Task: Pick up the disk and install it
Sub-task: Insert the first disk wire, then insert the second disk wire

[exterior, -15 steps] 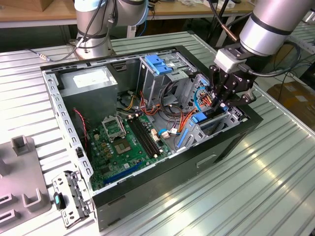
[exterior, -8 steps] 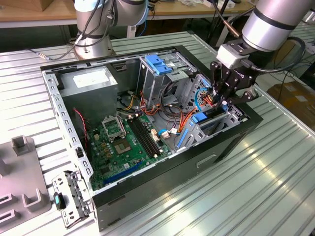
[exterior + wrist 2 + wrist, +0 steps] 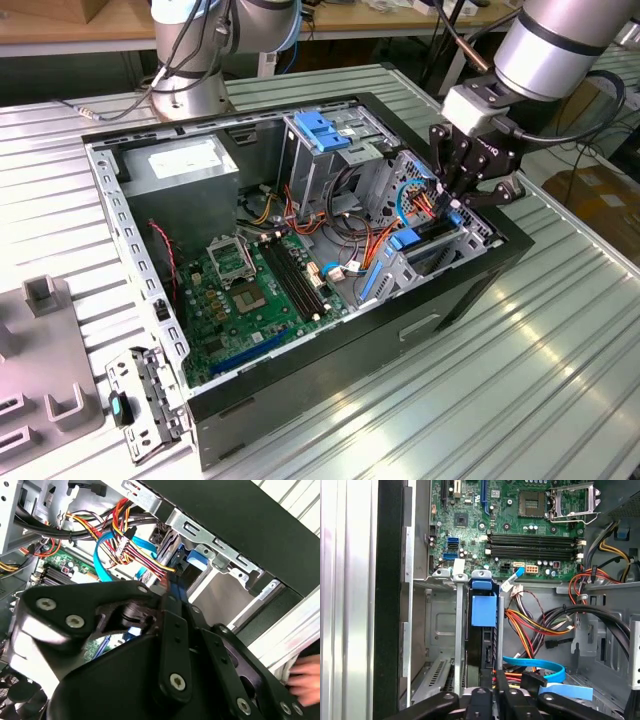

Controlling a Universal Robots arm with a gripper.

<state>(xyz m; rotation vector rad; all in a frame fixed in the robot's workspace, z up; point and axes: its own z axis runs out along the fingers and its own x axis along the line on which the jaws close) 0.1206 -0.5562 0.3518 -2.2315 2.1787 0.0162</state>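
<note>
While the open computer case (image 3: 300, 250) sits mid-bench, the disk (image 3: 484, 645) stands on edge in the drive cage (image 3: 440, 245) at the case's front corner (blue rail uppermost), the gripper (image 3: 462, 195) pinched narrowly on its end.

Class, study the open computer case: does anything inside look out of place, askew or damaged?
Nothing looks damaged. The black gripper reaches into the metal drive bay, where a dark disk with blue plastic rails stands on edge. Loose coloured cables sprawl beside it, untidy but unbroken.
</note>
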